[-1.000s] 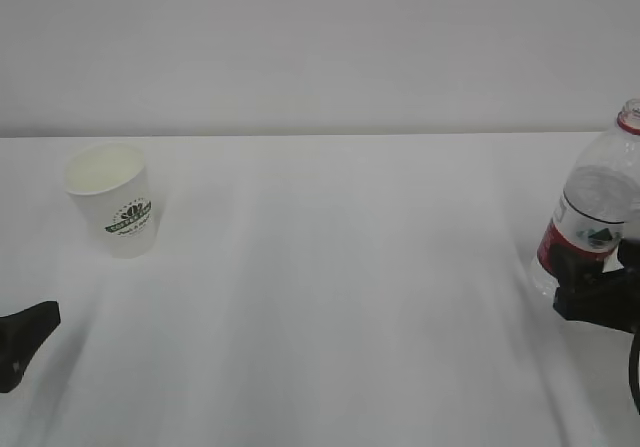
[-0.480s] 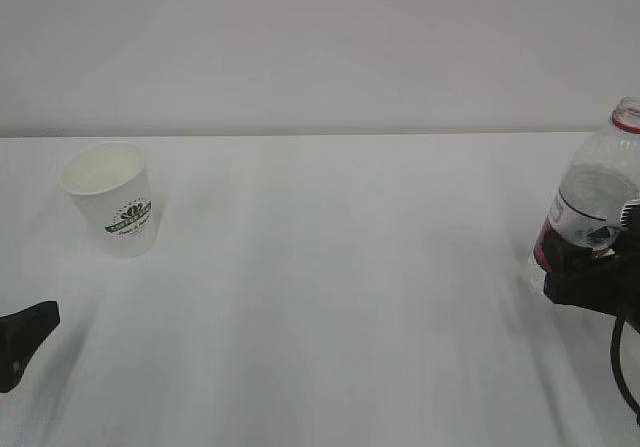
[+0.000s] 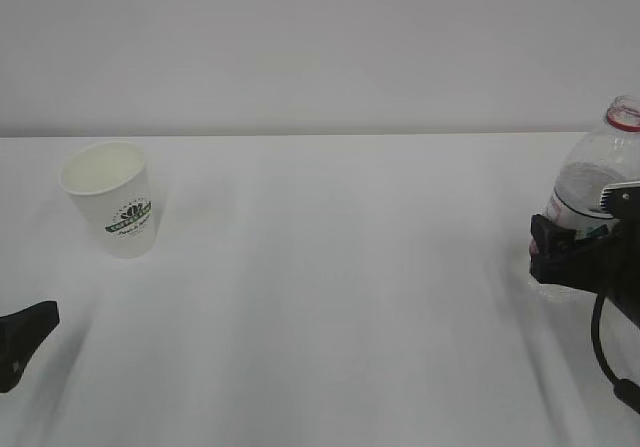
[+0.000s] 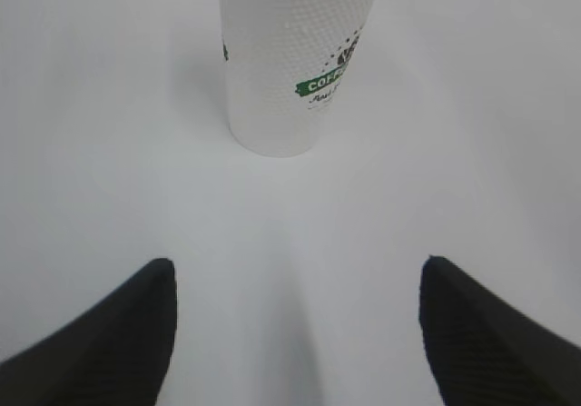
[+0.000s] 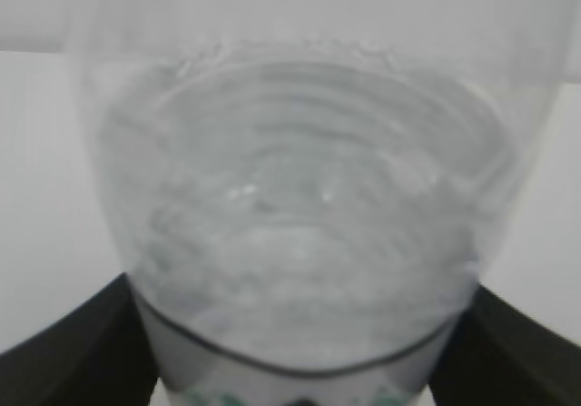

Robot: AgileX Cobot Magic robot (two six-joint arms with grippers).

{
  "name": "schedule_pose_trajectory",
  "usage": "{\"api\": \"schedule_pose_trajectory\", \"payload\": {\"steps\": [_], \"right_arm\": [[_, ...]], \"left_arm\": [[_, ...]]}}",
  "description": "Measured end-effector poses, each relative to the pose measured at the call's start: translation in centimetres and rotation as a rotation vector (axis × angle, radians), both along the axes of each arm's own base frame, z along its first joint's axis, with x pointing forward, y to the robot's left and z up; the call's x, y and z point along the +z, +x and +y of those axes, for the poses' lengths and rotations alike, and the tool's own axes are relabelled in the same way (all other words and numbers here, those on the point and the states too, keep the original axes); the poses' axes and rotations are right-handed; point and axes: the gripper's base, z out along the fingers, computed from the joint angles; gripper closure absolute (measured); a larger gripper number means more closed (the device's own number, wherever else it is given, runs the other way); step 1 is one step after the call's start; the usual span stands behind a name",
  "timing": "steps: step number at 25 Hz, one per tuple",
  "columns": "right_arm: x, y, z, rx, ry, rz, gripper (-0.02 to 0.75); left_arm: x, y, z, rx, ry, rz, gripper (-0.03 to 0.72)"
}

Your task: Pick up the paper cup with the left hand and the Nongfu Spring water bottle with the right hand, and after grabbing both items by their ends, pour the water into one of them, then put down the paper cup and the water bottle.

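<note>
My right hand [image 3: 560, 252] has the Nongfu Spring water bottle [image 3: 598, 182] btwn open jaws; left hand [image 4: 295, 333] is gaping wide, paper cup [image 4: 289, 61] ahead, apart.

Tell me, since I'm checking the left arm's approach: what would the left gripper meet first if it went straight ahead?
Probably the paper cup: it stands upright ahead of the open left gripper, nothing between them.

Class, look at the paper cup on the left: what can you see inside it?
The paper cup stands upright; the exterior view shows only its pale cream inner wall near the rim. The bottom is hidden by the near wall, so whether any water lies inside cannot be told.
</note>
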Motion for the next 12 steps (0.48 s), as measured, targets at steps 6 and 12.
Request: {"api": "schedule_pose_trajectory", "payload": {"steps": [6,12], "right_arm": [[0.5,1.1,0.0,-0.007,-0.014,-0.040,0.143],[0.7,1.3,0.0,-0.016,-0.018,-0.048,0.143]], "left_arm": [[0.0,0.0,0.0,0.000,0.000,0.000,0.087],[0.0,0.0,0.0,0.000,0.000,0.000,0.090]]}}
